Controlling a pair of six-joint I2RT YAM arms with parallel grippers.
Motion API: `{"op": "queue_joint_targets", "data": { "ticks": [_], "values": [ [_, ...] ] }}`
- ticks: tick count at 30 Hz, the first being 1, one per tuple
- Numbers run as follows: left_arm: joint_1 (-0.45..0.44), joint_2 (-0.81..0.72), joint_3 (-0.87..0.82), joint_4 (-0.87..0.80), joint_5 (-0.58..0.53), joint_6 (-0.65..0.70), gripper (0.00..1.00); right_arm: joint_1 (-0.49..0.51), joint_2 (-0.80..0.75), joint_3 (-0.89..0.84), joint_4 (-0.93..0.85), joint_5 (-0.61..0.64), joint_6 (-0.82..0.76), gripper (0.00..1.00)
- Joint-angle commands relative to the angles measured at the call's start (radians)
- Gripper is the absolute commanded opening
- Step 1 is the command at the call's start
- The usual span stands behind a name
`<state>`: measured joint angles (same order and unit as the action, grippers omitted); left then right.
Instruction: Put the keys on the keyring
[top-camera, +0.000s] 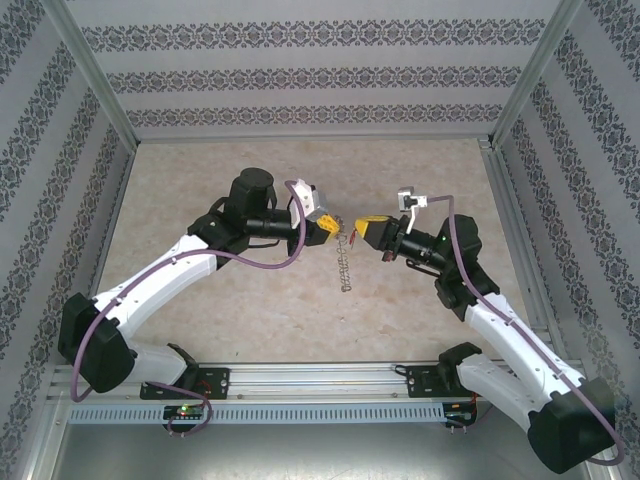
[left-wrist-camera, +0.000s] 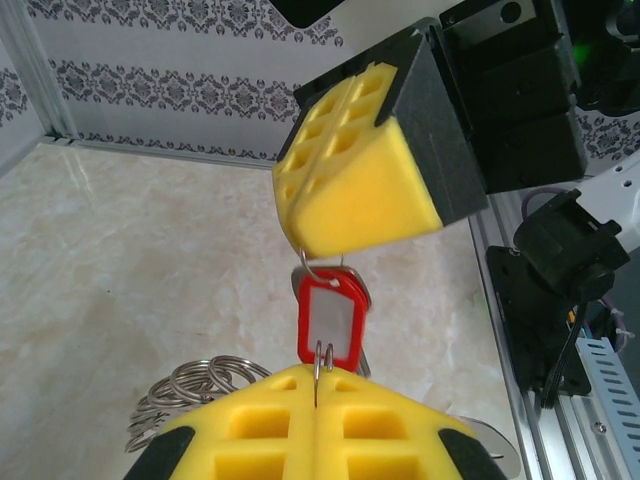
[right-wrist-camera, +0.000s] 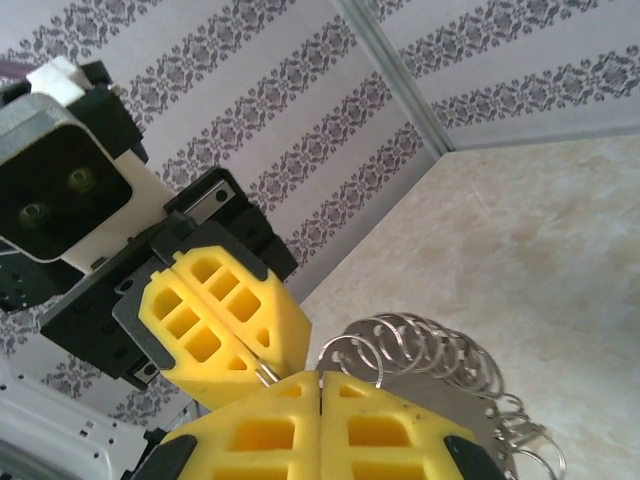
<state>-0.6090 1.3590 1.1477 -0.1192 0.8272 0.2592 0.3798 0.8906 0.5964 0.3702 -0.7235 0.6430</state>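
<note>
Left gripper (top-camera: 325, 228) sits mid-frame in the top view, nose to nose with the right gripper (top-camera: 367, 230), tips very close. From the spot between them the keyring (top-camera: 346, 262) trails straight down the frame, a string of small silver rings over the table (top-camera: 200, 180). From up here I cannot tell whether that string hangs free or touches the surface.

Over to the left wrist view: the left arm's yellow pads (left-wrist-camera: 250, 435) are pressed together along the bottom edge, with a thin bit of the keyring's wire pinched right in the seam. Beyond that wire is the key (left-wrist-camera: 328, 322), whose red head with a pale window hangs upright at centre frame. Above it the right gripper reaches in from the upper right, pads together, and a wire hook curls out from under its tip to the key's top. A bunch of rings sits at lower left, behind the left pads.

Right wrist view now: its own pads (right-wrist-camera: 385, 435) meet at the bottom edge, seam tight. The left gripper's pads sit just up and left of them, tip almost touching, with a small metal end showing where they meet. Rings fan out at lower right.
</note>
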Motion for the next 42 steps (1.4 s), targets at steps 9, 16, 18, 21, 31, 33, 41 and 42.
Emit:
{"op": "queue_joint_targets", "data": {
  "ticks": [9, 16, 18, 21, 31, 33, 41, 42],
  "values": [
    [-0.013, 0.052, 0.132, -0.100, 0.154, 0.012, 0.00, 0.051, -0.037, 0.048, -0.045, -0.002, -0.162, 0.00],
    [-0.012, 0.085, 0.176, -0.177, 0.189, 0.028, 0.00, 0.060, -0.061, 0.078, -0.120, 0.011, -0.232, 0.00],
    [-0.013, 0.086, 0.178, -0.186, 0.189, 0.034, 0.00, 0.059, -0.068, 0.082, -0.134, 0.014, -0.241, 0.00],
    [-0.013, 0.089, 0.182, -0.200, 0.193, 0.038, 0.00, 0.060, -0.074, 0.091, -0.146, 0.009, -0.249, 0.00],
    [-0.013, 0.095, 0.188, -0.208, 0.191, 0.044, 0.00, 0.065, -0.087, 0.111, -0.186, -0.005, -0.268, 0.00],
    [-0.012, 0.097, 0.192, -0.212, 0.195, 0.045, 0.00, 0.072, -0.079, 0.118, -0.186, -0.004, -0.272, 0.00],
    [-0.013, 0.098, 0.195, -0.215, 0.199, 0.045, 0.00, 0.096, -0.034, 0.138, -0.190, 0.003, -0.295, 0.00],
    [-0.013, 0.098, 0.195, -0.214, 0.199, 0.045, 0.00, 0.099, -0.030, 0.138, -0.192, 0.004, -0.299, 0.00]
  ]
}}
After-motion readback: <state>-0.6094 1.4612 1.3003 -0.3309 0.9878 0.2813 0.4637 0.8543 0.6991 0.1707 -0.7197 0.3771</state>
